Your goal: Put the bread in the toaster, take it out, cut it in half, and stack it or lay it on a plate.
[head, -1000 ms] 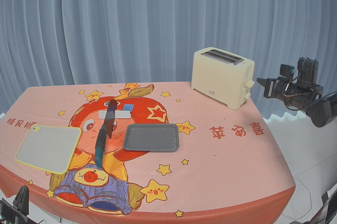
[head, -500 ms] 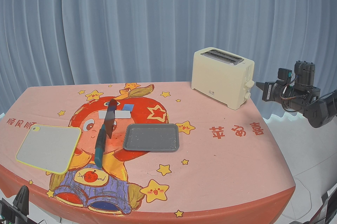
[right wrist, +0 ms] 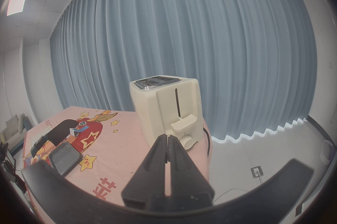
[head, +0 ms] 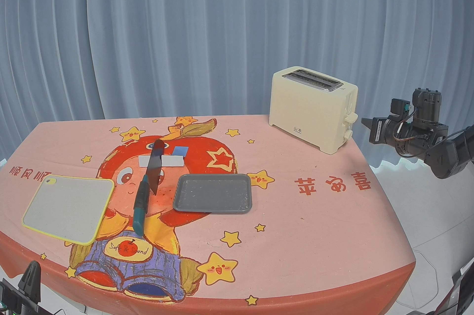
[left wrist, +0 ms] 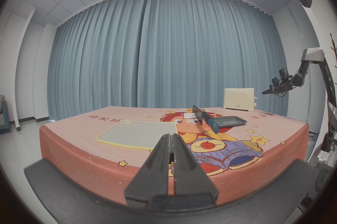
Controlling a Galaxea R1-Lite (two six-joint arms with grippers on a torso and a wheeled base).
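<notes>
The right pincer (right wrist: 167,138) has its fingers pressed together with nothing between them. It hangs in the air off the counter's far right edge and points at the control end of the toaster (head: 312,107), near it but not touching. The toaster's lever (right wrist: 182,122) sits at the low end of its slot, above a round dial. The cream toaster stands upright at the far right corner of the counter (head: 316,232), which wears a pink cartoon cloth.

The left pincer (left wrist: 172,137) is likewise closed and empty, low before the counter's near left corner. Nearest it lies a grey cutting board (head: 69,207) with a yellow-green rim. Beside that is a knife (head: 147,185) with a teal handle, its dark blade tilted up onto a small white block (head: 170,161). Just right of the knife sits a flat grey rectangular tray (head: 213,193).
</notes>
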